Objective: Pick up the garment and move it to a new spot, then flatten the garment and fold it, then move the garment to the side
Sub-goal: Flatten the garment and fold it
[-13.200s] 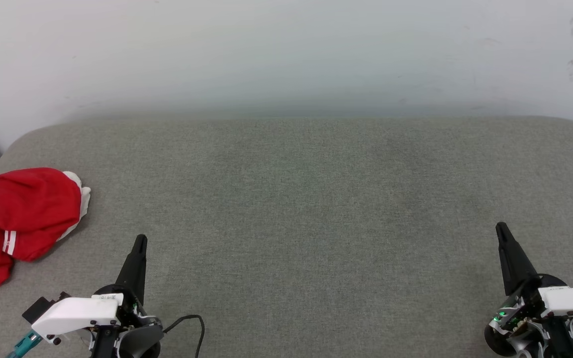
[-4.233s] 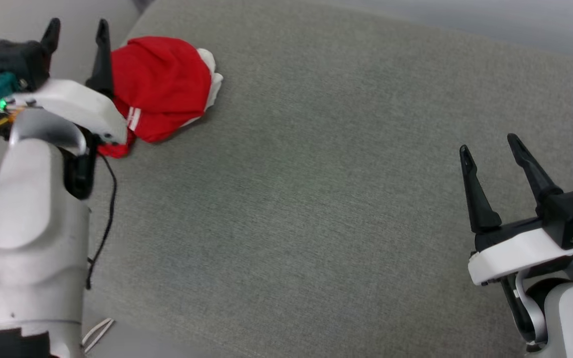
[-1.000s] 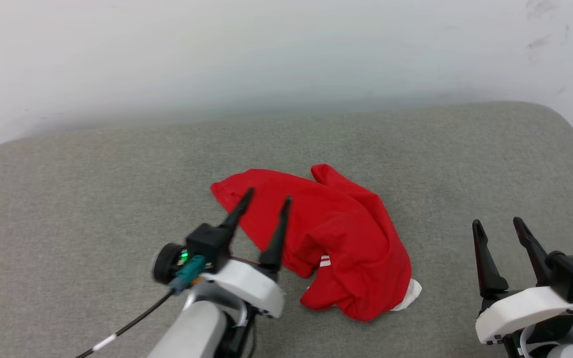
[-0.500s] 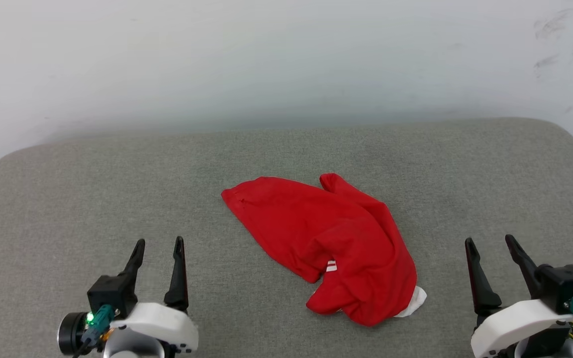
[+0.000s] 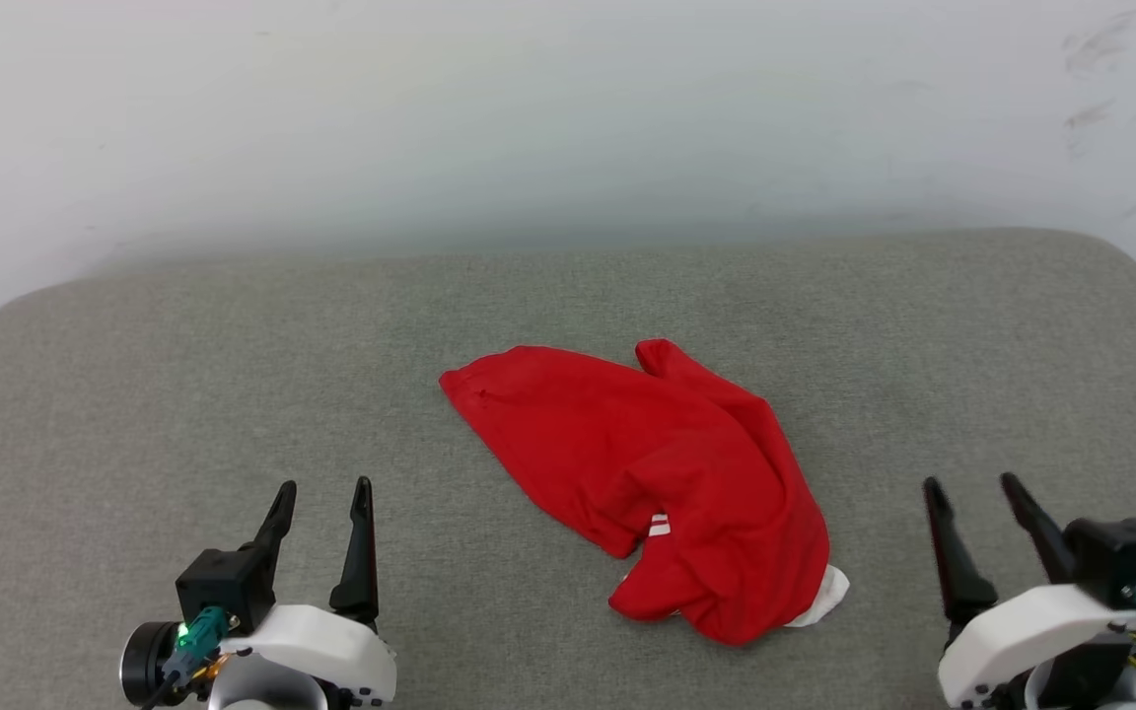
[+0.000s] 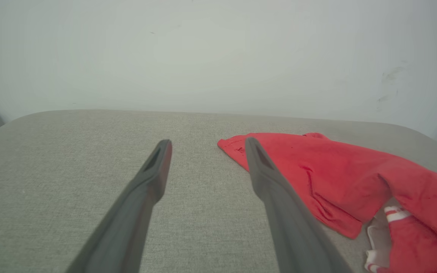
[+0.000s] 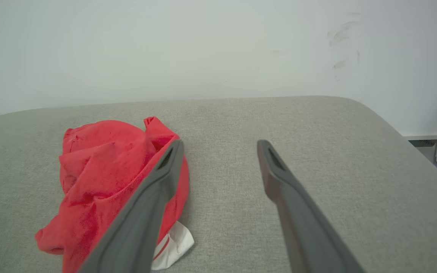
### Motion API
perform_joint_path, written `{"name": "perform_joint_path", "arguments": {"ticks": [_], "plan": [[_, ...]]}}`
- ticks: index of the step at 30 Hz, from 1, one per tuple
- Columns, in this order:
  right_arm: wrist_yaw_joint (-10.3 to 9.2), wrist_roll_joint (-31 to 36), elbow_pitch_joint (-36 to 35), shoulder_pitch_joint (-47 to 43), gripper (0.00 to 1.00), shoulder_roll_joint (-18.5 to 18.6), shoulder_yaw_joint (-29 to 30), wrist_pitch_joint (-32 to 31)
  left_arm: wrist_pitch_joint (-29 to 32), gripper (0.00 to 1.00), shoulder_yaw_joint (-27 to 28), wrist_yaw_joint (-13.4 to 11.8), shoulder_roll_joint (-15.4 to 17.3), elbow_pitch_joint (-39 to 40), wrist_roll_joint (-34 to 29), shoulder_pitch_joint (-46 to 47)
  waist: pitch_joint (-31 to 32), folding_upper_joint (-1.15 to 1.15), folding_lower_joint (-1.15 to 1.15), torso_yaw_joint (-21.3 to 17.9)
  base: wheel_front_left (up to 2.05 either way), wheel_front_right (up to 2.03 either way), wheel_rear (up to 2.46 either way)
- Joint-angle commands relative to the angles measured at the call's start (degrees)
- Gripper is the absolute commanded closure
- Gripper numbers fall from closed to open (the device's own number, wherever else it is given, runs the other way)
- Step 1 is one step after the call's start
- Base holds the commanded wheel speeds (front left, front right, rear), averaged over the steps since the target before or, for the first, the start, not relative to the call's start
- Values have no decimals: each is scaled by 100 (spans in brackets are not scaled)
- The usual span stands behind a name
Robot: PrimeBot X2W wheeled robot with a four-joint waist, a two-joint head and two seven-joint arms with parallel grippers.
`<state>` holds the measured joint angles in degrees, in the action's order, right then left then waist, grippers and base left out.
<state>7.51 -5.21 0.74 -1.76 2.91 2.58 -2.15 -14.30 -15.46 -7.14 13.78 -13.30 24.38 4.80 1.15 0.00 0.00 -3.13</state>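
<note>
**Red garment lay crumpled mid-frame, both grippers empty**

In the head view, the garment (image 5: 647, 483) lay bunched just right of the frame's centre on a grey padded surface (image 5: 233, 375). It stretched from a red corner near the middle down toward the lower right. A short patch of white-and-red striped trim (image 5: 660, 525) showed in a fold near its lower edge. A bit of white fabric (image 5: 824, 592) poked out from under its lower right end.

The left gripper (image 5: 324, 485) sat at the lower left of the frame with its fingers spread wide and nothing between them, well apart from the garment. The right gripper (image 5: 968, 481) sat at the lower right, its fingers also wide and empty. It was near the garment's white end but not touching it.

In the left wrist view the garment filled the right half of the frame, and its near corner appeared just behind one finger's tip. In the right wrist view it lay at the left, partly hidden by a finger. A pale wall (image 5: 568, 118) rose behind the surface, with faint scuffs (image 5: 1100, 59) at the upper right.
</note>
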Motion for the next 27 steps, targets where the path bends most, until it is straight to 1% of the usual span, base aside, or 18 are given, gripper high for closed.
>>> {"name": "perform_joint_path", "arguments": {"ticks": [1, 4, 6, 7, 11, 13, 17, 19, 20, 22, 25, 27], "plan": [[-3, -144, 127, 185, 0, -5, 100, -78, -11, 0, 23, -30, 1, 32, 7, 49, -30, 0, 0, 45, 0, 0, 0], [-2, -442, 440, 448, 0, 13, 209, -370, -23, 0, 9, -36, -30, 64, 2, 142, -108, 0, 0, 161, 0, 0, 0], [-3, -606, 674, 694, 0, 173, 270, -720, -35, 0, -11, -32, -76, 107, -10, 213, -218, 0, 0, 275, 0, 0, 0], [-3, -727, 809, 840, 0, 252, 281, -948, -40, 0, -24, -26, -92, 121, -28, 261, -285, 0, 0, 340, 0, 0, 0], [-2, -1093, 1334, 1425, 0, 661, 98, -2177, -56, 0, -82, 17, -149, 191, -99, 468, -607, 0, 0, 589, 0, 0, 0], [-3, -1239, 1520, 1704, 0, 865, -82, -2741, -67, 0, -110, 52, -189, 205, -135, 567, -760, 0, 0, 709, 0, 0, 0], [-3, -1615, 1775, 2106, 0, 1086, -504, -3604, -84, 0, -197, 105, -312, 246, -247, 750, -1069, 0, 0, 916, 0, 0, 0], [-3, -1708, 1890, 2274, 0, 1212, -775, -3849, -92, 0, -215, 134, -363, 226, -281, 820, -1191, 0, 0, 987, 0, 0, 0], [-3, -1837, 1953, 2345, 0, 1201, -857, -3930, -94, 0, -228, 146, -397, 211, -300, 858, -1252, 0, 0, 1020, 0, 0, 0], [-3, -1895, 2126, 2455, 0, 1291, -1064, -4072, -98, 0, -233, 196, -457, 168, -316, 929, -1342, 0, 0, 1070, 0, 0, 0], [-3, -2020, 2533, 2495, 0, 1333, -1331, -4276, -95, 0, -218, 255, -540, 135, -370, 1003, -1414, 0, 0, 1132, 0, 0, 0], [-3, -2184, 2786, 2473, 0, 1279, -1465, -4396, -94, 0, -199, 305, -590, 96, -410, 1056, -1435, 0, 0, 1160, 0, 0, 0]]}}
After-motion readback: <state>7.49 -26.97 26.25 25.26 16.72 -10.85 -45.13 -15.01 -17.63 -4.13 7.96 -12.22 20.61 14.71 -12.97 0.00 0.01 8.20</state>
